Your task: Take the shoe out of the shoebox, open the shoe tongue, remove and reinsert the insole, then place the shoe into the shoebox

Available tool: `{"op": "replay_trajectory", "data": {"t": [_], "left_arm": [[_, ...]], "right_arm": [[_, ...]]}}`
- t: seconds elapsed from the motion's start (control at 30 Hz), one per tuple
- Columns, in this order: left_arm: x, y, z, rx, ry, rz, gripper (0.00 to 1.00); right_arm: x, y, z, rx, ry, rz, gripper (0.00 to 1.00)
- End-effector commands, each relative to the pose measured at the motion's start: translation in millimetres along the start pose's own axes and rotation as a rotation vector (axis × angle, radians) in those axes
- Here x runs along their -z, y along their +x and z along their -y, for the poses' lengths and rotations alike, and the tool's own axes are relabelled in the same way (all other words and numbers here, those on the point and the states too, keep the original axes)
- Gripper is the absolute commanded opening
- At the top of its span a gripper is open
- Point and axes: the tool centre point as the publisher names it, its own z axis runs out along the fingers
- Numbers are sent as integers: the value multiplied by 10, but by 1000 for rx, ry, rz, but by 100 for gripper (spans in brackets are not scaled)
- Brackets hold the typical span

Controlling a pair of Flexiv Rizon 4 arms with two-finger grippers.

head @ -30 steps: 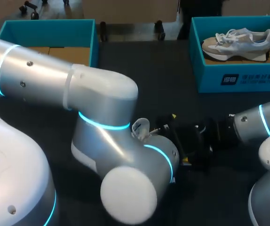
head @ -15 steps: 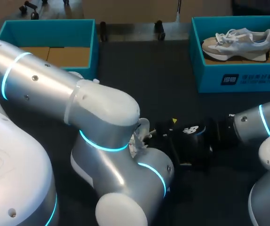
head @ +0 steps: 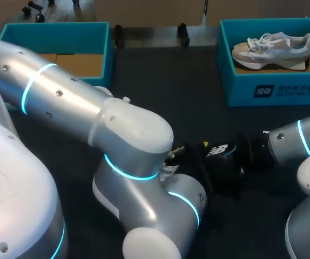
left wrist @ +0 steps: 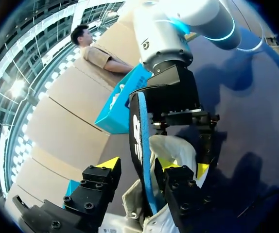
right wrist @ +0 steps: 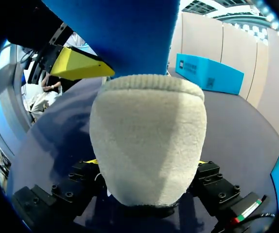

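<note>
The shoe [right wrist: 149,145] has its cream heel clamped in the right pincer [right wrist: 147,164], over the near middle of the tabletop [head: 160,75]. The insole [left wrist: 139,141], dark with a blue edge, rises above the heel inside the left pincer [left wrist: 139,164]; whether that pincer grips it I cannot tell. A second shoe [head: 274,47] lies in the far right shoebox [head: 284,91].

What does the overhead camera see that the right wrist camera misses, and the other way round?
Only the head view: a second shoe lying in the far right shoebox. Only the right wrist view: the held shoe close up, its cream fleecy part clamped in the right gripper. Both: the insole, dark from above and blue up close, and the left shoebox.
</note>
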Motion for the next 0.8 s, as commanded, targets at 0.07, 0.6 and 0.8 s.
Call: {"op": "replay_trajectory", "data": {"t": [0.07, 0.6, 0.8], "left_arm": [[-54, 69, -44, 5, 24, 81, 20], [123, -108, -4, 47, 72, 110, 0], [206, -269, 153, 129, 81, 122, 0]], "right_arm": [[-6, 9, -8, 1, 3, 3, 0], [-6, 9, -8, 1, 3, 3, 0], [-6, 9, -8, 1, 3, 3, 0]]}}
